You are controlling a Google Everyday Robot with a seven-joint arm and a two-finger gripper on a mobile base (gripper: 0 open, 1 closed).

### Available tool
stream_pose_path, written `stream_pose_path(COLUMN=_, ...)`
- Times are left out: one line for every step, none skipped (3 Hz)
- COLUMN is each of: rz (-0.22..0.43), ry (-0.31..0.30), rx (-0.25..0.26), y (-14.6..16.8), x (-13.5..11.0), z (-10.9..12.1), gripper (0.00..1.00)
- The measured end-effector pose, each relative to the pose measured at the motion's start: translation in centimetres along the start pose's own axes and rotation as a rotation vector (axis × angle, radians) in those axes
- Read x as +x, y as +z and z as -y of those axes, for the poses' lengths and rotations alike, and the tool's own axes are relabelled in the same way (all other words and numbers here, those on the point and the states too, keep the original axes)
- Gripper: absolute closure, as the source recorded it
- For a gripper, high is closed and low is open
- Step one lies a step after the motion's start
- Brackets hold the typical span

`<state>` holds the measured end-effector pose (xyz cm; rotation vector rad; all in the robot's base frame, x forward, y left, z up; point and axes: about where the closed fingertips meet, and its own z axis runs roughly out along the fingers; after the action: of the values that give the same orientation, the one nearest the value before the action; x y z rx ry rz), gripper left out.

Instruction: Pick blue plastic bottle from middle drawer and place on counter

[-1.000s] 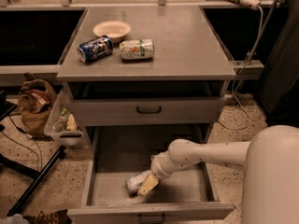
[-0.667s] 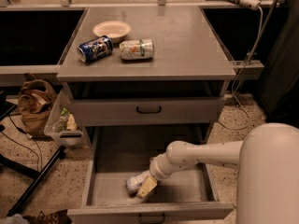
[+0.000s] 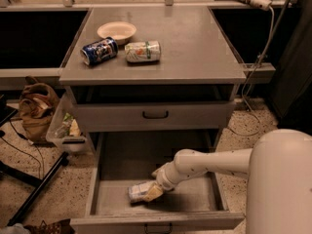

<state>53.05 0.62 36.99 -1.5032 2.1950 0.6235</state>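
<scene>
A pale bowl (image 3: 116, 31) stands at the back left of the counter (image 3: 195, 43); in front of it a dark blue can (image 3: 99, 51) lies on its side, a white-and-green can (image 3: 142, 51) on its side just beside it; the upper drawer (image 3: 195, 116) is closed; a brown bag (image 3: 36, 108) and a clear plastic bin (image 3: 66, 128) sit on the speckled floor (image 3: 48, 199); the gripper (image 3: 152, 191) is down in the middle drawer (image 3: 126, 155), well apart from them all.
</scene>
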Motion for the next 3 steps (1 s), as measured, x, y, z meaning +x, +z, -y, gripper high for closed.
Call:
stream_pose_path(rz=0.0, ry=0.0, rx=0.0, y=0.0, x=0.0, z=0.0, gripper=0.61)
stream_pose_path(rz=0.021, ry=0.022, rx=0.021, y=-1.8, x=0.3, z=0.2, gripper=0.85)
stream_pose_path(rz=0.041, ry=0.047, rx=0.063, y=-7.2, x=0.4, z=0.4, gripper=1.0)
